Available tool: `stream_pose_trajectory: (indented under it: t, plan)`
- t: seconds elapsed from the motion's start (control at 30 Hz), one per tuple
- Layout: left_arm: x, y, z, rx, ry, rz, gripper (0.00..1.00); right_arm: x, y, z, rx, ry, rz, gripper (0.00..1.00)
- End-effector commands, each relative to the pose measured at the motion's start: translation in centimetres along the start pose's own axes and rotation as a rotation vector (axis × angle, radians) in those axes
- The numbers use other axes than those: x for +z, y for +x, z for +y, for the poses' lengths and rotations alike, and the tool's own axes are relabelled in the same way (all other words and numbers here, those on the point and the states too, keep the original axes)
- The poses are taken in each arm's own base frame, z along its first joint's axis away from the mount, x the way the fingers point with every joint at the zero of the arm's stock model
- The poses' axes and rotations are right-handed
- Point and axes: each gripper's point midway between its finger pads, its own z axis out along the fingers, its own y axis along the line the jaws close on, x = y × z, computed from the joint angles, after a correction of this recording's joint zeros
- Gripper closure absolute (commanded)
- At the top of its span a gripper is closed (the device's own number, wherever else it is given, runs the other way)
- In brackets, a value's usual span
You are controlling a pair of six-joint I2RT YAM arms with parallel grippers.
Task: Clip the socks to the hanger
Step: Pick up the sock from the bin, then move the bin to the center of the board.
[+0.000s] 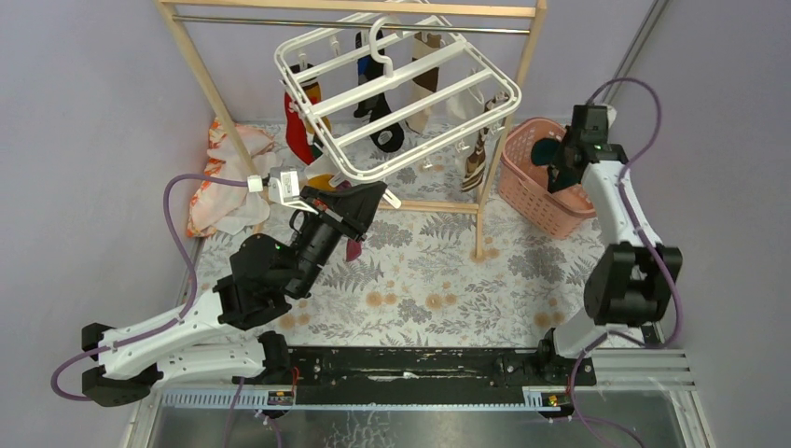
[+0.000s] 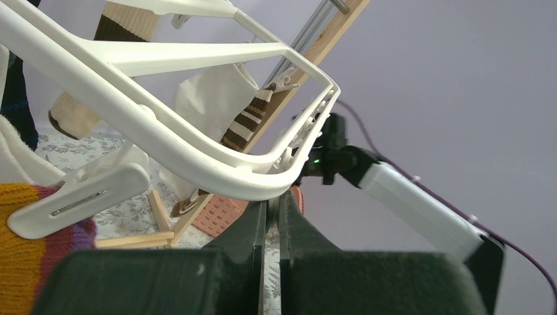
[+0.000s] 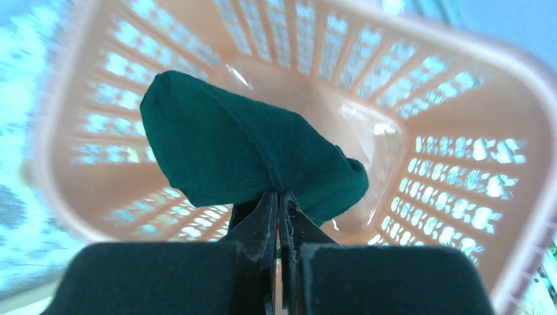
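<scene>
The white hanger (image 1: 420, 103) hangs tilted from the rod, with red (image 1: 300, 135), black (image 1: 382, 126) and brown-striped (image 1: 476, 163) socks clipped under it. My left gripper (image 1: 378, 193) is shut at the hanger's near rim. In the left wrist view that rim (image 2: 164, 141) lies across the closed tips of the left gripper (image 2: 277, 195) and hides them. An orange sock (image 2: 20, 249) hangs in a clip (image 2: 79, 200) at the left. My right gripper (image 1: 557, 163) is above the basket. It (image 3: 279, 193) is shut on a teal sock (image 3: 249, 151), which is bunched over the fingertips.
The pink lattice basket (image 1: 532, 196) stands at the right beside the wooden rack's post (image 1: 485, 201); its wall (image 3: 460, 131) fills the right wrist view. An orange-and-white patterned cloth (image 1: 219, 177) lies at the left by the rack's other leg (image 1: 210, 93).
</scene>
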Motion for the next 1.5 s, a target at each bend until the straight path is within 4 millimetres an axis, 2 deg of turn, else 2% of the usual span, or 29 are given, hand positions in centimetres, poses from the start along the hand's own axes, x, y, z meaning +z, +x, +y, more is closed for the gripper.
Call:
stream_pose_trajectory:
  t: [0.0, 0.1, 0.2, 0.3, 0.37, 0.47, 0.57, 0.67, 0.77, 0.87, 0.97, 1.07, 1.2, 1.33, 1.47]
  plan:
    - [-0.3, 0.8, 0.5, 0.012, -0.007, 0.026, 1.0, -6.6, -7.4, 1.7, 0.074, -0.109, -0.243, 1.0]
    - [-0.4, 0.6, 0.3, 0.01, 0.001, 0.026, 1.0, -10.7, -9.7, 2.7, 0.088, -0.194, -0.304, 1.0]
    - [-0.4, 0.8, 0.1, 0.007, 0.009, 0.033, 1.0, -14.3, -10.3, 4.0, 0.082, -0.312, -0.336, 1.0]
    - [-0.3, 0.9, 0.0, 0.006, 0.01, 0.04, 1.0, -17.3, -9.1, 5.5, 0.063, -0.452, -0.323, 1.0]
    - [-0.2, 1.0, -0.1, 0.006, 0.013, 0.045, 1.0, -18.9, -7.9, 5.7, 0.064, -0.502, -0.321, 1.0]
    - [-0.1, 1.1, -0.2, 0.0, 0.017, 0.045, 1.0, -19.2, -5.3, 5.6, 0.071, -0.53, -0.274, 1.0]
    - [0.2, 1.7, -0.5, 0.001, 0.025, 0.059, 1.0, -18.8, -2.1, 6.1, 0.058, -0.564, -0.207, 1.0]
    - [0.5, 2.3, -0.9, -0.004, 0.036, 0.075, 1.0, -16.8, 1.2, 6.3, 0.041, -0.557, -0.117, 1.0]
    - [0.7, 2.7, -1.2, -0.008, 0.046, 0.087, 1.0, -14.6, 3.0, 6.7, 0.043, -0.572, -0.075, 1.0]
    - [0.6, 2.8, -1.1, -0.003, 0.041, 0.097, 1.0, -12.7, 3.7, 7.2, 0.061, -0.574, -0.043, 1.0]
    - [0.2, 2.2, -0.6, -0.005, 0.023, 0.086, 1.0, -10.5, 3.8, 7.4, 0.093, -0.559, -0.031, 1.0]
    - [-0.3, 1.4, -0.2, -0.005, 0.008, 0.071, 1.0, -7.3, 3.7, 6.7, 0.186, -0.557, 0.014, 1.0]
    - [-0.7, 1.0, 0.3, 0.005, -0.008, 0.065, 1.0, -4.7, 2.1, 5.1, 0.26, -0.519, 0.0, 1.0]
    - [-0.8, 1.2, 0.6, 0.005, -0.015, 0.066, 1.0, -3.8, -0.3, 3.5, 0.284, -0.458, -0.04, 1.0]
    - [-0.8, 1.0, 0.5, 0.01, -0.013, 0.069, 1.0, -5.1, -1.4, 4.2, 0.282, -0.511, -0.054, 1.0]
